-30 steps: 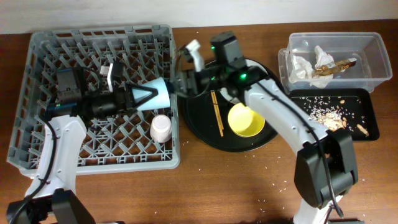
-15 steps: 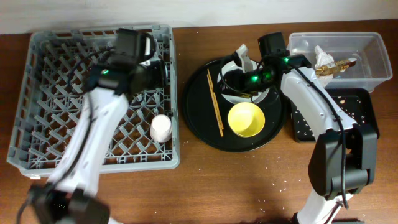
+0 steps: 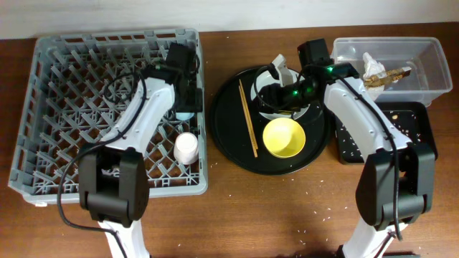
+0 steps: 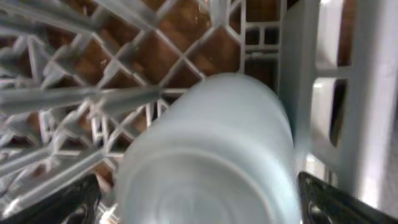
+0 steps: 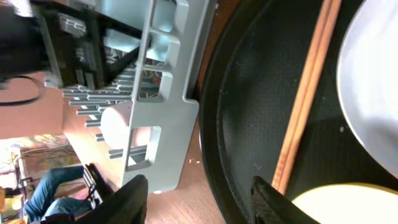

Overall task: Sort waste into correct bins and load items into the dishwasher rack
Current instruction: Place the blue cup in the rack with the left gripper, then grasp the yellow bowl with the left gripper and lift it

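Overhead: left gripper is at the right wall of the rack, light blue cup just beneath it. Right gripper hovers over the plate.

Left wrist: jaws straddle the cup, can't tell if they're touching it. Rack wall is just to the right, so the cup may tip on release.

Right wrist: jaws spread, empty. Chopsticks are ahead-right and could roll if pinched off-centre.

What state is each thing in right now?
Left pincer: around blue cup, grip unclear
Right pincer: open, empty, above round tray
Blue cup: in rack, by its wall
Pink cup: in rack, free
Plate: on round tray, free
Bowl: on round tray, empty
Chopsticks: lying on round tray
Tub: holds napkins, wrapper
Black bin: holds scraps
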{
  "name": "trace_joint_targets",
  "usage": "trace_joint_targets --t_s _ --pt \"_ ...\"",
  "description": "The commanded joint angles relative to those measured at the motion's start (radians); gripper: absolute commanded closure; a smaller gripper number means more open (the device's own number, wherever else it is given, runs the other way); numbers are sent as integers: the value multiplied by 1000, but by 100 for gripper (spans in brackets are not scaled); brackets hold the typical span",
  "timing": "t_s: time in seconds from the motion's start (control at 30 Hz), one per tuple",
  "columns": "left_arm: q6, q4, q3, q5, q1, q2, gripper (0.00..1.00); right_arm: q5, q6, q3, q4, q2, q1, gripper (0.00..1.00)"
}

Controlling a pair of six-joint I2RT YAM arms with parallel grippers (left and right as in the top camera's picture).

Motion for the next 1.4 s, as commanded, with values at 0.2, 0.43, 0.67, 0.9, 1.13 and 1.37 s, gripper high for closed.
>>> trace_joint_targets --t_s 0.2,0.43,0.67,0.9,1.13,1.37 --pt "31 -278 323 351 -146 21 2 166 -35 -1 -262 -279 -333 39" --pt "-66 -139 320 352 -349 211 8 241 -46 -2 -327 -276 -409 31" --pt "-88 -12 320 351 -412 356 51 245 -46 -2 -331 -276 -409 26" --pt "-81 -45 365 306 -416 357 99 249 -46 -2 -330 -276 -410 1" --pt "-51 -333 829 -333 -277 188 99 249 -46 -2 -330 -276 -410 2" --pt "139 -13 847 -829 -117 241 99 249 -46 -2 -330 -276 -410 1"
